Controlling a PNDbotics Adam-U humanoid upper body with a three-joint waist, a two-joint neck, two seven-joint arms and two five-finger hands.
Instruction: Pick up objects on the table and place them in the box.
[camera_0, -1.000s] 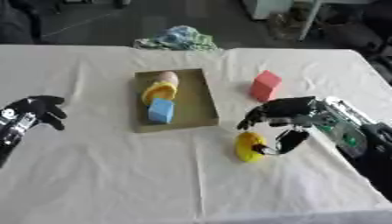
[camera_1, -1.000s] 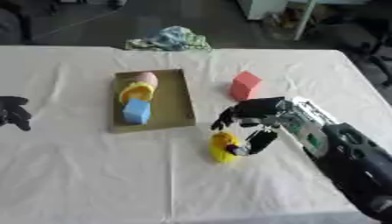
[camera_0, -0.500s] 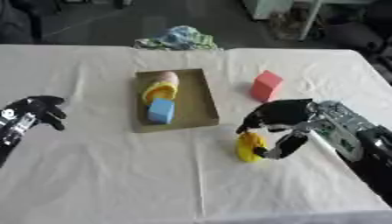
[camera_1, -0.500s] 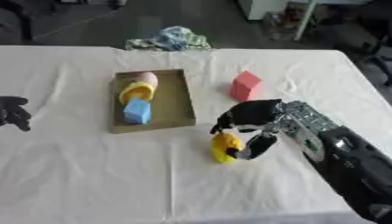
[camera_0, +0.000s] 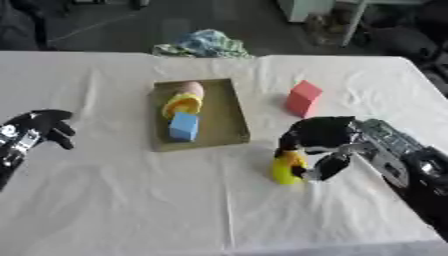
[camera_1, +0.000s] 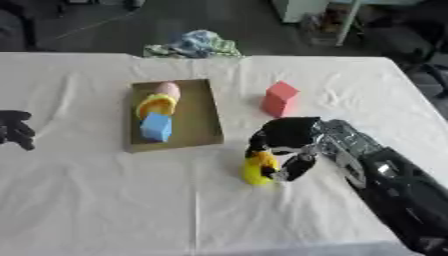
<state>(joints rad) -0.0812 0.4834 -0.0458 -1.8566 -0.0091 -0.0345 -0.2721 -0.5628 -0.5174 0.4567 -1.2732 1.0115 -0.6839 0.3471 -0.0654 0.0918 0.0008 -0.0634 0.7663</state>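
Note:
A small yellow object (camera_0: 285, 169) stands on the white cloth to the right of the box. My right hand (camera_0: 319, 137) arches over it, fingers and thumb curled down around its sides. The shallow brown box (camera_0: 221, 120) lies at the table's middle and holds a blue cube (camera_0: 183, 126), a yellow cup-like piece (camera_0: 180, 105) and a pink piece (camera_0: 192, 89). A red block (camera_0: 303, 98) stands upright to the box's right, beyond my right hand. My left hand (camera_0: 40, 128) hovers at the left edge with its fingers relaxed and nothing in it.
A crumpled blue-green cloth (camera_0: 205, 44) lies at the table's far edge. The white tablecloth (camera_0: 131, 200) covers the whole table. Dark chairs and furniture stand beyond the far edge.
My right hand has slid a little left and lower, closing its fingers down around the yellow object. The left hand has stayed where it was.

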